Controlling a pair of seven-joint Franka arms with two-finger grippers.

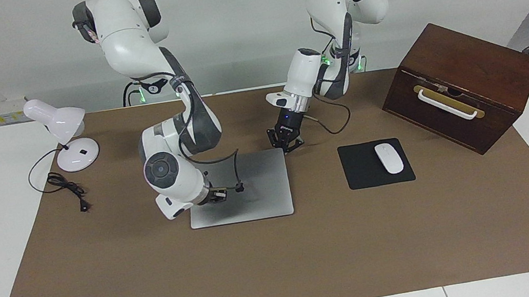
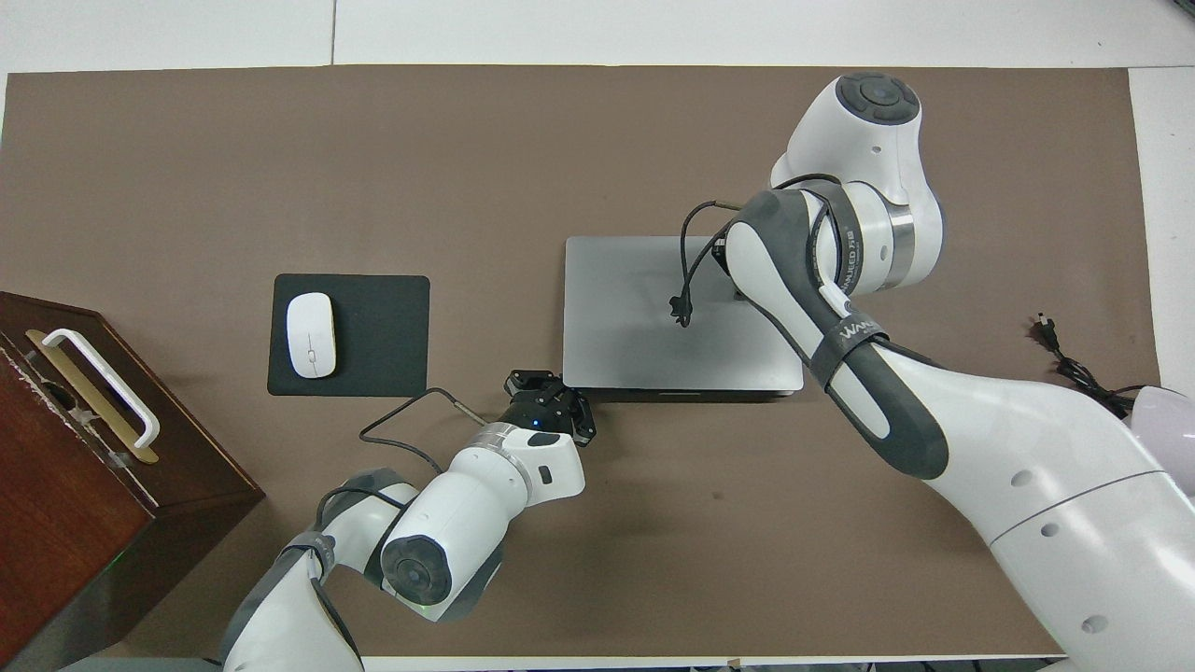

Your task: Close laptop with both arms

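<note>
The silver-grey laptop (image 1: 265,190) (image 2: 625,317) lies in the middle of the brown mat with its lid folded almost flat onto its base. In the overhead view only a thin strip of base shows along the edge nearest the robots. My right gripper (image 1: 218,195) is shut and rests on the lid toward the right arm's end; from overhead its forearm hides it. My left gripper (image 1: 286,145) (image 2: 560,408) is shut and sits low at the laptop's corner nearest the robots, toward the left arm's end. Whether it touches that corner I cannot tell.
A black mouse pad (image 1: 364,173) (image 2: 373,327) with a white mouse (image 1: 388,158) (image 2: 310,334) lies beside the laptop toward the left arm's end. A wooden box (image 1: 462,84) (image 2: 56,467) with a white handle stands past it. A white desk lamp (image 1: 62,130) and its cord (image 1: 68,189) sit at the right arm's end.
</note>
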